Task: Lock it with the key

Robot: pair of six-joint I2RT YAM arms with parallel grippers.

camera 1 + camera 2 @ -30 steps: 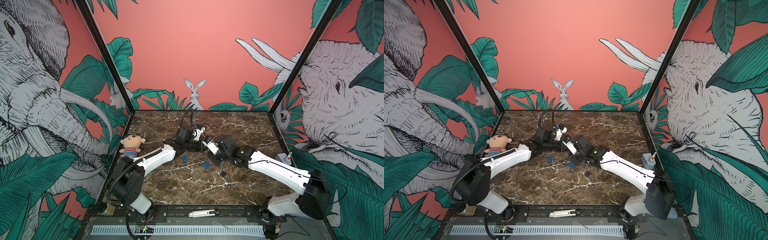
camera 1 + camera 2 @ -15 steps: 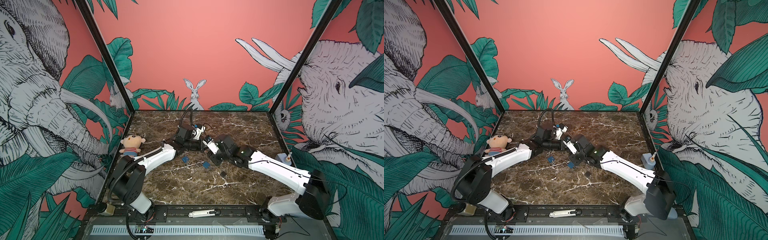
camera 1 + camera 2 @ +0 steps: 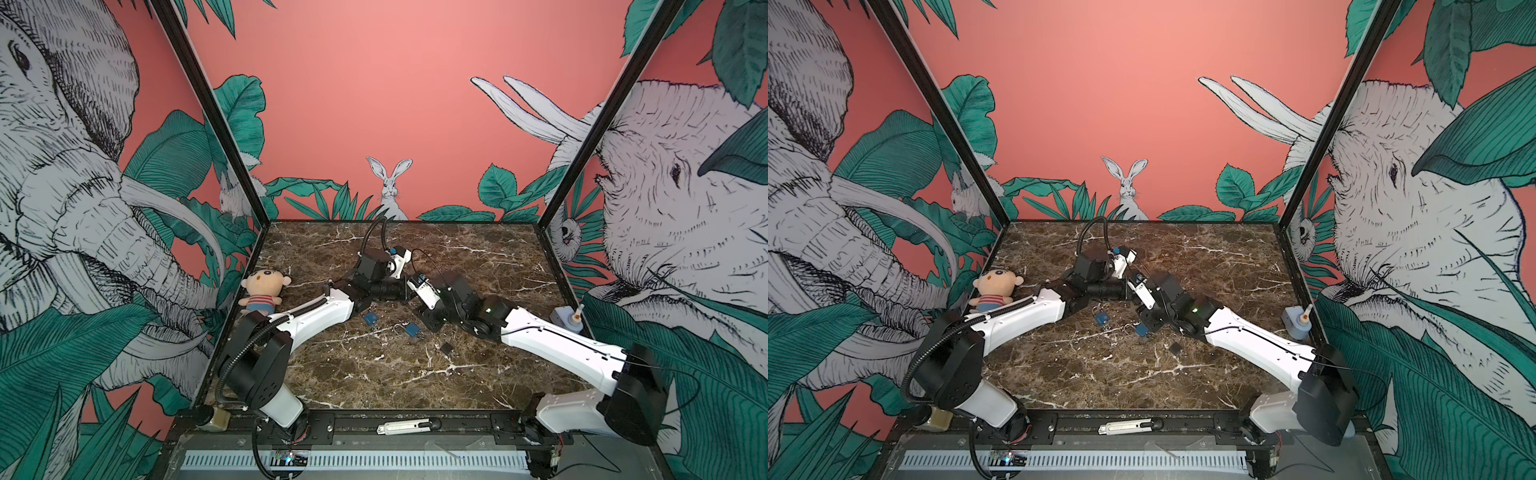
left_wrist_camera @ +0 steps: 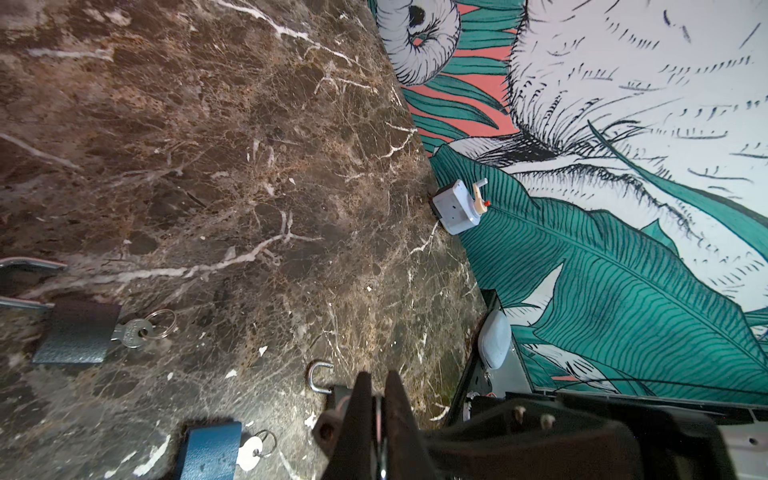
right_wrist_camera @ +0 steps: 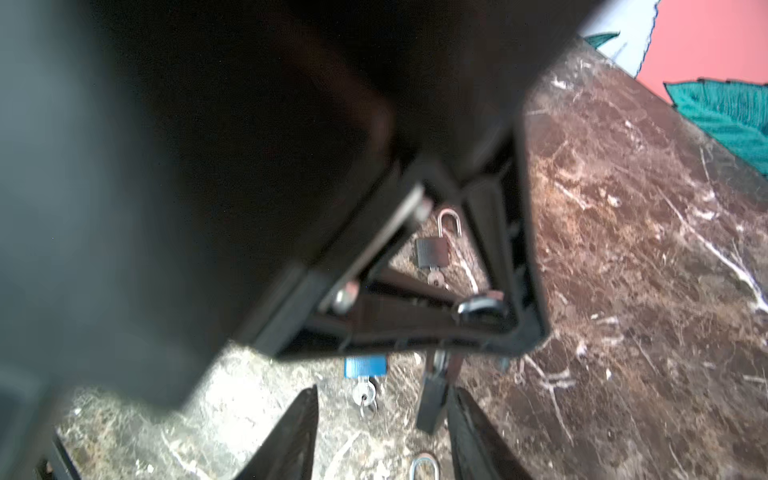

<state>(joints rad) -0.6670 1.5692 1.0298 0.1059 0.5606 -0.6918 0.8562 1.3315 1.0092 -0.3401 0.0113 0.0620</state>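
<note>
Far L, by the wall: plush doll (image 3: pixel 262 291). L gripper (image 4: pixel 377 376) reaches in toward mid-table, fingers (image 4: pixel 361 399) clamped nearly shut, at most on something thin. On the marble table (image 3: pixel 374 374) nr the arms, L to R: blue padlock (image 3: pixel 370 318), 2nd blue padlock (image 3: pixel 412 329), then a black padlock (image 3: pixel 446 348) apart toward the front. R gripper (image 5: pixel 386 399) faces the L one, jaws abt half apart, straddling the L fingertips. The L fingertips sit close to one finger, contact unclear. Far R at the wall: pale-blue box (image 3: pixel 565 320).
</note>
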